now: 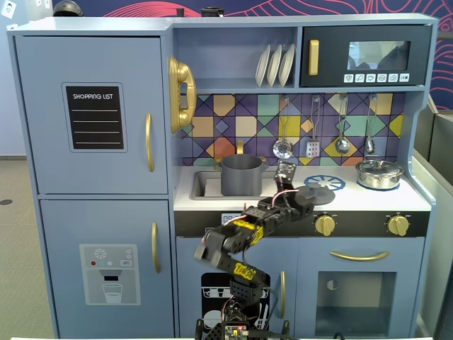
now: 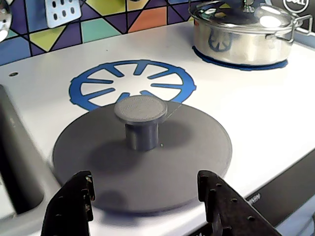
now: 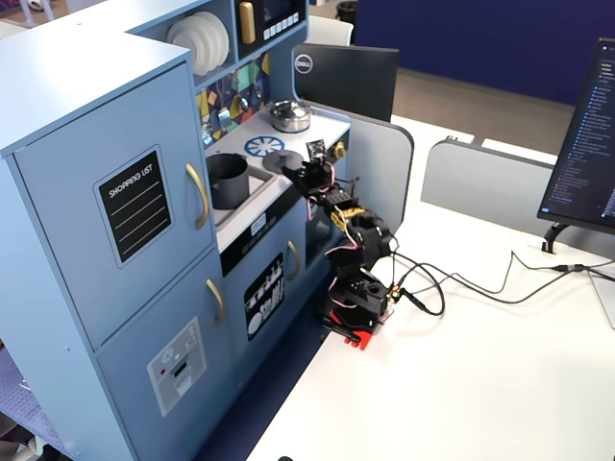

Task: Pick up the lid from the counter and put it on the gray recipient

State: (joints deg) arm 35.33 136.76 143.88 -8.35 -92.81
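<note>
My end effector point(image 2: 147, 206) is spread wide and holds nothing, its fingers just short of the lid point(image 2: 142, 157), which lies flat on the table point(image 2: 256, 113). The gray recipient point(image 1: 241, 175) stands uncovered in the sink; the steel pot point(image 2: 243, 34) is lidded.

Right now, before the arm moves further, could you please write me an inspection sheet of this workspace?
Surface: white counter of a blue toy kitchen, with a printed blue burner ring.
Job's things: the lid lies flat on the counter, knob up, partly over the ring; the gray recipient stands in the sink, uncovered.
Clutter: silver pot with its own lid on the other burner; utensils hang on the backsplash.
Hand: the hand is open, fingers on either side of the lid's near edge, not touching it.
Cables: black wires run from the arm's base over the desk.
Surroundings: monitors on the desk.
</note>
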